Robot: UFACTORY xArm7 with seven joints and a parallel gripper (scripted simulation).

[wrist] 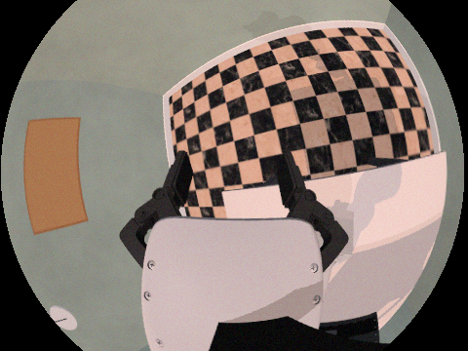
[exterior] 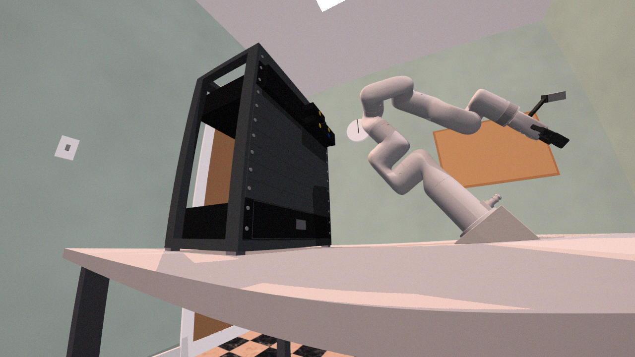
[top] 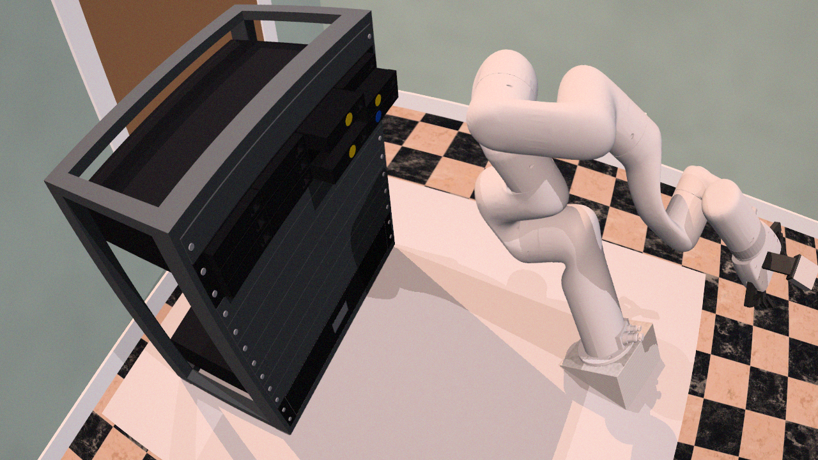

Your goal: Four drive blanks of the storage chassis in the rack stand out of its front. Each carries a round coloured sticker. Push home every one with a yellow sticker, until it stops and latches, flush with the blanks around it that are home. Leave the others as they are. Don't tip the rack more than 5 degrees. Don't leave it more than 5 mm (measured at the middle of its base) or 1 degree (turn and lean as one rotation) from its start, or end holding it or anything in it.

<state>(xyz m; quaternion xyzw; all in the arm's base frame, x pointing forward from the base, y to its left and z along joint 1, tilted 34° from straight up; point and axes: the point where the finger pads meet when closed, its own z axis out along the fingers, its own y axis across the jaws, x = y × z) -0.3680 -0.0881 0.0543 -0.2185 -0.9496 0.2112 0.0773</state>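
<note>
The dark rack (top: 229,188) stands on the pale table, also in the exterior view (exterior: 253,159). Near the top right of its front, several black drive blanks stand out. Three carry yellow stickers (top: 348,119) (top: 377,99) (top: 352,151) and one a blue sticker (top: 378,115). The stickers also show small in the exterior view (exterior: 320,114). My gripper (top: 758,297) is open and empty, far to the right of the rack, beyond the table's edge and pointing away from it. It also shows in the exterior view (exterior: 550,135). In the wrist view the open fingers frame checkered floor and a pale patch of the table.
The arm's base (top: 615,366) sits on a wedge mount at the table's right side. A checkered floor (top: 743,343) lies below the table. An orange board (exterior: 492,150) hangs on the far wall.
</note>
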